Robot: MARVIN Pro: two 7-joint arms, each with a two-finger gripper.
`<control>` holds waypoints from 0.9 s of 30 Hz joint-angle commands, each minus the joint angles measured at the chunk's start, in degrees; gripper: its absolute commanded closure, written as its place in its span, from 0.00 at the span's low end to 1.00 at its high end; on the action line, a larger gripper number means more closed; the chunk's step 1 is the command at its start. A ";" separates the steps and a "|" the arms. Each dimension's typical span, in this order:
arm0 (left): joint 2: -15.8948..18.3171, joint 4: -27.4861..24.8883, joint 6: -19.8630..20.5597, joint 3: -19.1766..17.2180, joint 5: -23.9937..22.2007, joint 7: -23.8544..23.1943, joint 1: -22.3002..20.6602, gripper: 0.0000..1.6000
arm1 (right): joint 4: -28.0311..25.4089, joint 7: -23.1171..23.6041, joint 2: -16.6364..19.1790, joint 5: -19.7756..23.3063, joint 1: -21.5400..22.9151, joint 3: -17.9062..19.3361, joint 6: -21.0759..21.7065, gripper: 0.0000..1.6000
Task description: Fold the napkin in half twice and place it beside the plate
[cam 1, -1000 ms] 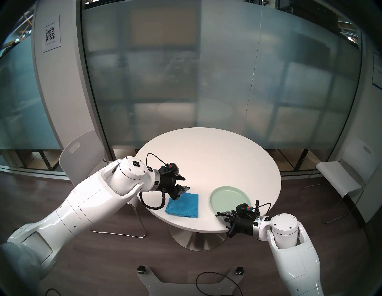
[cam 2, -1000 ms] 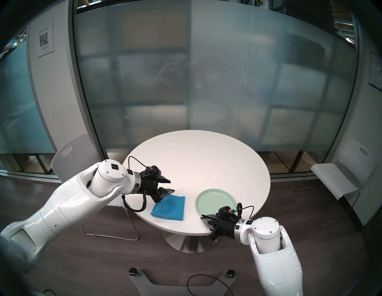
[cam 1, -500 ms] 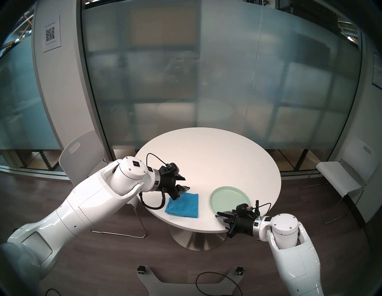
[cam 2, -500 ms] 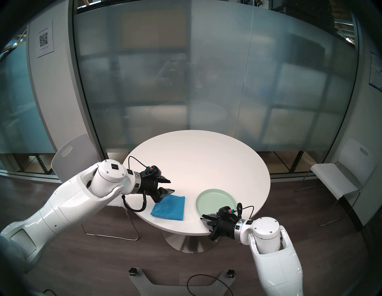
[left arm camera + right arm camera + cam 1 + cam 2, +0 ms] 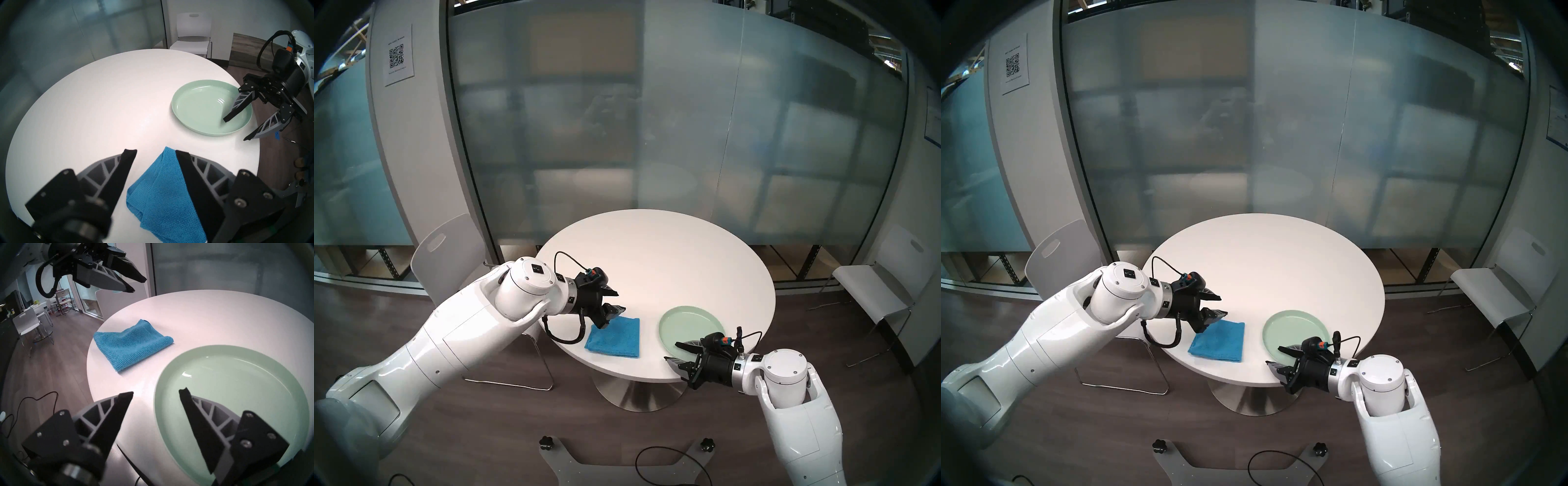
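**Folded cloth lying beside the plate, both grippers released**

The bright blue terry-textured napkin [image 5: 614, 337] lies flat on the round white table [image 5: 656, 258] as a compact, layered, nearly square pad, near the table's front edge and to the left of the round pale mint-green plate [image 5: 687, 322]; a bare strip of tabletop separates the two. In the right wrist view the rounded fold faces the plate, while the stacked loose edges lie on the far side. Its slightly longer axis appears to run across the table, roughly toward the plate, though the pad is too close to square to be sure.

The left gripper [image 5: 617, 300] hangs above the napkin's far-left corner with its jaws parted and nothing between them. The right gripper [image 5: 674, 353] stands spread across the plate's near rim, one finger over the plate's floor and the other outside it, grasping nothing.

Judged from this layout, both folds look done and the placing step is essentially complete. The next move calls for either clearing both arms away or, if closer placement is wanted, sliding the pad without disturbing its layers.
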 commanded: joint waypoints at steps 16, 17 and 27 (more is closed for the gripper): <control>0.09 -0.76 -0.20 -0.48 0.02 -0.08 -0.86 0.30 | -10.27 -6.21 -7.74 6.72 -4.11 11.01 -3.67 0.22; 0.09 -0.76 -0.20 -0.48 0.02 -0.08 -0.86 0.30 | -10.38 -6.51 -8.22 7.15 -4.32 11.51 -3.96 0.22; 0.10 -0.76 -0.21 -0.47 0.01 -0.08 -0.87 0.30 | -11.13 -9.43 -11.16 9.08 -5.07 14.65 -6.62 0.19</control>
